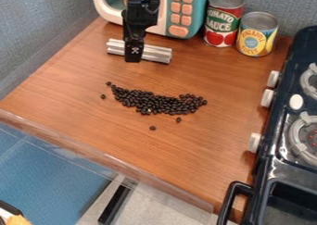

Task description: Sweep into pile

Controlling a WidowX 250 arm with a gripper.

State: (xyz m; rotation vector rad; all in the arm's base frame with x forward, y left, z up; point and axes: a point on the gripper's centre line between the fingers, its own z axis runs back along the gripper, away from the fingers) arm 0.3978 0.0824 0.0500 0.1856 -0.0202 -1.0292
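My black two-finger gripper point(133, 58) is right at ridged silver metal bar point(157, 54) — sweep setup, I reckon. Next: move up and away from the bar.

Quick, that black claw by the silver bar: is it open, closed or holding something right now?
Gripper: right at the silver bar; open or closed, I can't tell.

Blk beans point(162, 104), brn wood-grain tbl point(186, 154), teal/wht microwave point(199, 6) w/ orange-pink btns point(179, 31).

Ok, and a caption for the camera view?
Gripper at a silver bar, with a curved band of dark beans and a few strays on a wooden counter.
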